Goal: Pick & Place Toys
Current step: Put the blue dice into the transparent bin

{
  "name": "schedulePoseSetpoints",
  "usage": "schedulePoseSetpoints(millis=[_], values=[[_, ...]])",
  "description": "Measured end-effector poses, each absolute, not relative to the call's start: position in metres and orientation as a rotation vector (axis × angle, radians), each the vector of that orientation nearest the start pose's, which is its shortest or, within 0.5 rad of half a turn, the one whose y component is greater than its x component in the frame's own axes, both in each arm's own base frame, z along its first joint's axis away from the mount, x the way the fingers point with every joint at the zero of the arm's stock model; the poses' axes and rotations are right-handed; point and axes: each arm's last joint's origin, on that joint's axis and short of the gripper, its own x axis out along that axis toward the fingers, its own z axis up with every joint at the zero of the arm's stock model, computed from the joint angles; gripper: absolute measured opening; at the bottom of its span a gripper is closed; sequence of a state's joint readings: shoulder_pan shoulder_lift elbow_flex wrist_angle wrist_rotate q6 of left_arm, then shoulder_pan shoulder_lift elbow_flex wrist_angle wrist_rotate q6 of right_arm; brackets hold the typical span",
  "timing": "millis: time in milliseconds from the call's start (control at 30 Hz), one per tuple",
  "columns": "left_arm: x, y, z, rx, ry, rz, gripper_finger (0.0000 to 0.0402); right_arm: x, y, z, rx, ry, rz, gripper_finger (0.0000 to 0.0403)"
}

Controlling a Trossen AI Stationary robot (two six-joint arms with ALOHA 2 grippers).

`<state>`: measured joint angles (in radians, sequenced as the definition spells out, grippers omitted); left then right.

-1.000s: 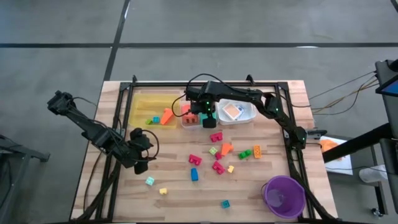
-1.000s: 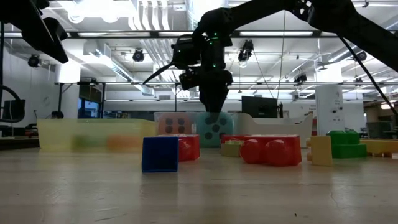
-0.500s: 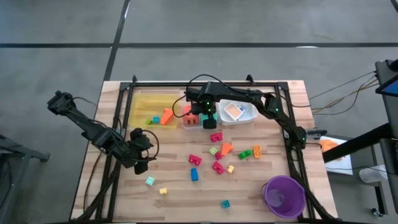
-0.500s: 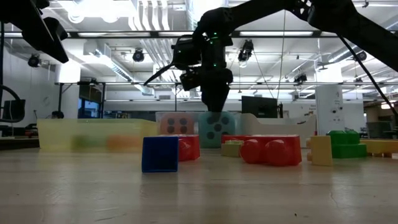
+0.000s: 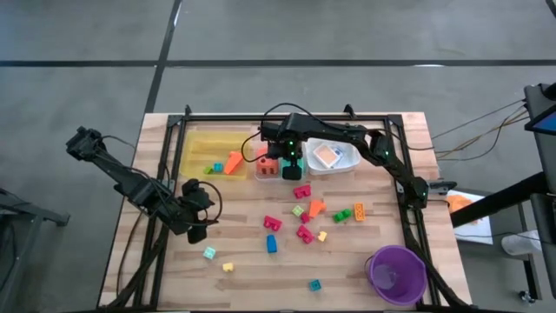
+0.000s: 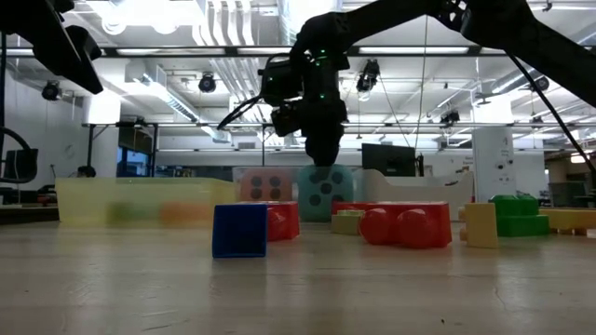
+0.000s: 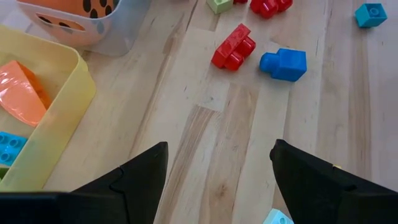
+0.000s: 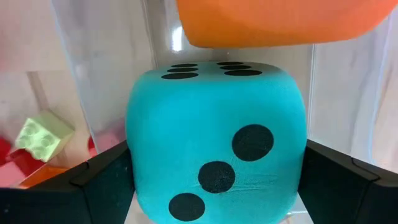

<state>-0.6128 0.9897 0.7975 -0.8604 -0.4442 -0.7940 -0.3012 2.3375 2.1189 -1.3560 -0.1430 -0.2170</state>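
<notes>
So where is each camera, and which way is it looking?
High view: above the table, looking straight down; both arms show.
Low view: at tabletop height, looking across; the right arm hangs over the teal die.
Left wrist view: on the left arm, facing a blue block; open left gripper.
Right wrist view: on the right arm, facing the teal die; right gripper.
Low and right wrist share the die.

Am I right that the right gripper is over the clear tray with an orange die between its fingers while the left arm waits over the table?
Not quite. The die between the right gripper's open fingers is teal, not orange; the right wrist view shows the teal die there, with the orange die beside it. The gripper is indeed at the clear tray, and the left gripper does wait over the table.
</notes>
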Motion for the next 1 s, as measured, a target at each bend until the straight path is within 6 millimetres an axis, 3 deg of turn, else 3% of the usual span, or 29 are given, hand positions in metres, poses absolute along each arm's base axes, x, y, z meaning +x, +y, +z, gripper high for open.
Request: schedulePoseSetpoints(millis=[1000], values=[[0.1491,-0.0897,0.2547,-0.199,0.889,0.205,0.028,0.4387,-0.1306,0.2021,0.22,1.507,0.012,0.0361]])
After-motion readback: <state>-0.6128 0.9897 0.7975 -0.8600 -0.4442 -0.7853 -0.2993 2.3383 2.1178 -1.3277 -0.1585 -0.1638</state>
